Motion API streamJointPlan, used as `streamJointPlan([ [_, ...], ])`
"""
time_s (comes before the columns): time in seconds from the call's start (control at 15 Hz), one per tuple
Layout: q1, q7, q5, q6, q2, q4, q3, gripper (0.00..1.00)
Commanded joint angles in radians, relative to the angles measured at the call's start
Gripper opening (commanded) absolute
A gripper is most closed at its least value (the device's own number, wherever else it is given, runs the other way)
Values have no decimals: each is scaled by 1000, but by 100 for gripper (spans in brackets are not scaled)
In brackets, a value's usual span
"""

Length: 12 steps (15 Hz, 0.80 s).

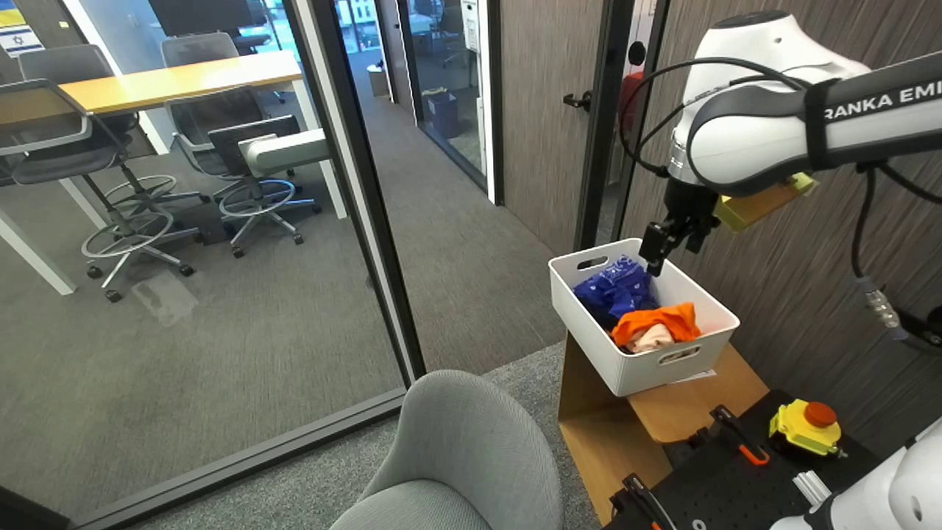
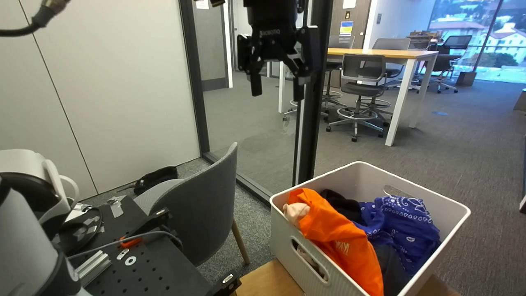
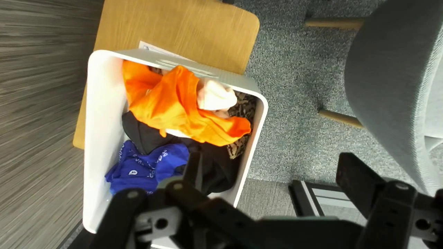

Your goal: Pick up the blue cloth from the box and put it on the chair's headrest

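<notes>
The jaws stand apart with nothing between them, pointing down from the Franka arm (image 1: 773, 125) high above the white plastic box (image 1: 647, 379), a pose that suits a straight drop through its open top. Whether they are centred on the target cannot be told: in the wrist view one jaw lines up with the black cloth (image 3: 214, 169) and the other falls past the box's rim, toward the grey upholstered chair (image 2: 197, 213), so some sideways correction is probably due ahead of any descent. The thing to fetch, a blue paisley bandana (image 2: 411, 226), lies crumpled inside the box, at the end farther from the robot base (image 1: 894, 478), touching the black cloth. It is largely uncovered, and its raised folds should give a pinch something to catch; a deep bite, though, might bring black cloth up too. The orange cloth (image 2: 328, 222) and a pale cloth (image 3: 216, 97) fill the nearer end, which keeps them out of the bandana's way. The box rests on a wooden table (image 3: 187, 31), presumably to raise its contents within reach; the bandana end seems to overhang the table's edge, so hard pressing there could rock it. The chair stands near, likely to keep the carry short, and its backrest (image 1: 471, 397) curves to one rounded top edge, probably the spot meant for draping.
</notes>
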Motion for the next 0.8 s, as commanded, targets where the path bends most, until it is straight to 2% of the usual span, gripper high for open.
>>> streamJointPlan([
  [0.0,-37,-64,2,145,106,15,-57,100],
  [0.33,-68,-65,42,385,348,77,-107,100],
  [0.73,-87,11,126,580,679,232,-95,100],
])
